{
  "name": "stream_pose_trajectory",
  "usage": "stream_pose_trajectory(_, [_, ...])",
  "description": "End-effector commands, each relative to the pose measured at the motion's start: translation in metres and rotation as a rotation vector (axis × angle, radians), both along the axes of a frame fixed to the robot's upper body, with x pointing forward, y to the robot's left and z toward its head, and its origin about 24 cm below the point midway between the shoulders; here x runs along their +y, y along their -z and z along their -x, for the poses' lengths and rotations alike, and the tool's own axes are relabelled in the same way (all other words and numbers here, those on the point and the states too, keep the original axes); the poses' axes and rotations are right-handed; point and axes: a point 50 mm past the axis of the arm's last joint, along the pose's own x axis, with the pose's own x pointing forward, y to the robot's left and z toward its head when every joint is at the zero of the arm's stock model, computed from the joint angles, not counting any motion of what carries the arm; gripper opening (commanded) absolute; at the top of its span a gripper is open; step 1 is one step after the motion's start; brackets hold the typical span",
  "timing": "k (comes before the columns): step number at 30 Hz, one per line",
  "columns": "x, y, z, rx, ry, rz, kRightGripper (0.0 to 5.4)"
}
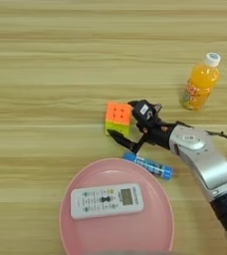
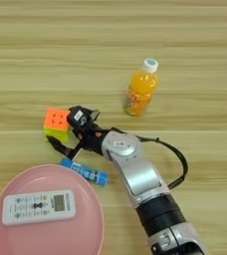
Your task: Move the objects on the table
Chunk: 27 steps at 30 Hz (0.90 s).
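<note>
My gripper stands wide open around the cube, gripping nothing. The remote lies on the pink plate below my jaws; the bottle stands well off right.

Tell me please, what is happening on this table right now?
The robot's right arm reaches in from the right, and its claw is at the right side of the colour cube, fingers spread, not closed on it. The white remote lies on the pink plate. A small blue tube lies on the table just beside the plate's rim. The orange juice bottle stands apart, untouched.
</note>
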Motion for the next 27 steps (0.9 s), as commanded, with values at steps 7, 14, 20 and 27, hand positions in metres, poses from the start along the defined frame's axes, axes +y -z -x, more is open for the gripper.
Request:
stream_pose_trajectory(7, [0.0092, -0.0228, -0.0120, -0.126, -0.019, -0.024, 5.38])
stream_pose_trajectory(14, [0.0106, -0.0220, -0.0100, -0.120, -0.038, -0.035, 4.92])
stream_pose_trajectory(20, [0.0107, -0.0226, -0.0097, -0.121, -0.041, -0.041, 4.18])
stream_pose_trajectory(27, [0.0092, -0.0244, -0.0111, -0.128, -0.037, -0.045, 3.51])
